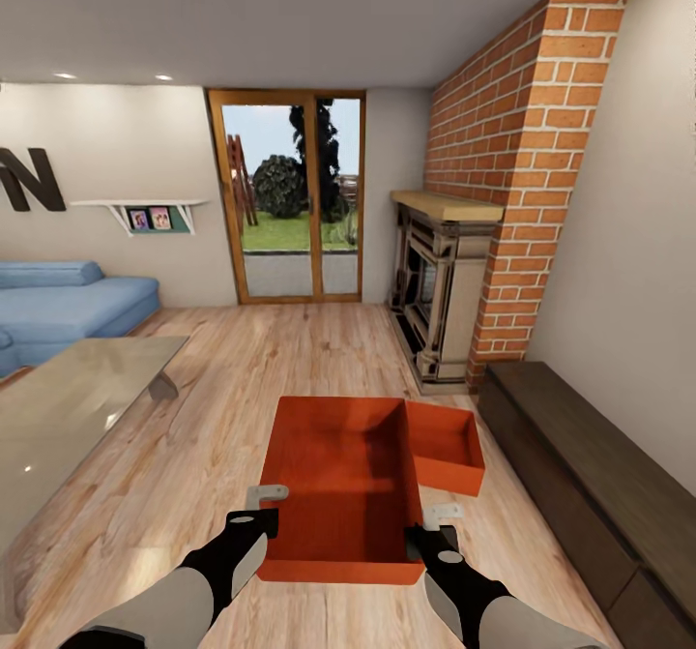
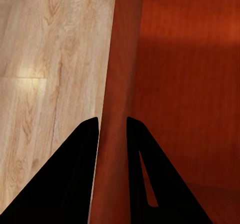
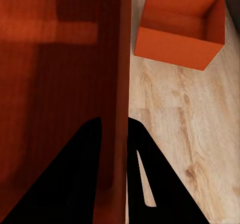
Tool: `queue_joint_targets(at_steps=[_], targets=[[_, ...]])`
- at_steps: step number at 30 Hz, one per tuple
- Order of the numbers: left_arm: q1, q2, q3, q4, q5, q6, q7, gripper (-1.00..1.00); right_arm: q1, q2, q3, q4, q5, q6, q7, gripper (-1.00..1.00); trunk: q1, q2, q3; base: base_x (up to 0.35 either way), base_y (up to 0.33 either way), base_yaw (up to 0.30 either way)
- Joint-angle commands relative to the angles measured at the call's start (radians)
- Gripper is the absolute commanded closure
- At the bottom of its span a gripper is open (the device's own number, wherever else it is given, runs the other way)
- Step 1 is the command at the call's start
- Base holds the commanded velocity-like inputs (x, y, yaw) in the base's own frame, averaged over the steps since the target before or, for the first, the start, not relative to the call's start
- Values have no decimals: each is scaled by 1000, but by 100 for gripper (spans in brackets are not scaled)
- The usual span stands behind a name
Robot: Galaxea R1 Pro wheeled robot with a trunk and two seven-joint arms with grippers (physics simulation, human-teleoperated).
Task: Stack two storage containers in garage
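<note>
A large orange-red storage container [image 1: 343, 485] hangs in front of me, held level between both arms over the light wood floor. My left gripper [image 1: 259, 516] is shut on its left wall [image 2: 116, 83], one finger on each side. On the opposite wall [image 3: 121, 58] my right gripper [image 1: 437, 525] is shut the same way. The second container [image 1: 447, 444] rests on the planks just right of the held one, which covers its left edge. From the right wrist it appears as an open orange bin [image 3: 177, 31] beyond the gripped wall.
A glass-topped table [image 1: 68, 398] stands at the left with a blue sofa [image 1: 68, 306] behind it. At the right are a red brick fireplace [image 1: 503, 194] and a dark low cabinet [image 1: 580, 465]. A glazed garden door [image 1: 290, 204] lies straight ahead across open plank floor [image 1: 290, 349].
</note>
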State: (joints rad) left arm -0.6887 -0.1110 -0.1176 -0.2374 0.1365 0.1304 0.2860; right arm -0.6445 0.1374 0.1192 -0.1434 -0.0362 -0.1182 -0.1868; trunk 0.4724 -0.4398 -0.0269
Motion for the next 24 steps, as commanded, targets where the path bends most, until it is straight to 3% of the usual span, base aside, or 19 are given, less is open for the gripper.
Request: queue_joint_targets(at_steps=[1,24], targets=[[0,1,7,0,0,8,33,100,-1,1,-16,-7,5,0,0,100,1,-2,-1,0,0,0],[0,1,7,1,0,9,33,100,-1,1,-16,-6,5,0,0,100,1,-2,35,0,0,0]])
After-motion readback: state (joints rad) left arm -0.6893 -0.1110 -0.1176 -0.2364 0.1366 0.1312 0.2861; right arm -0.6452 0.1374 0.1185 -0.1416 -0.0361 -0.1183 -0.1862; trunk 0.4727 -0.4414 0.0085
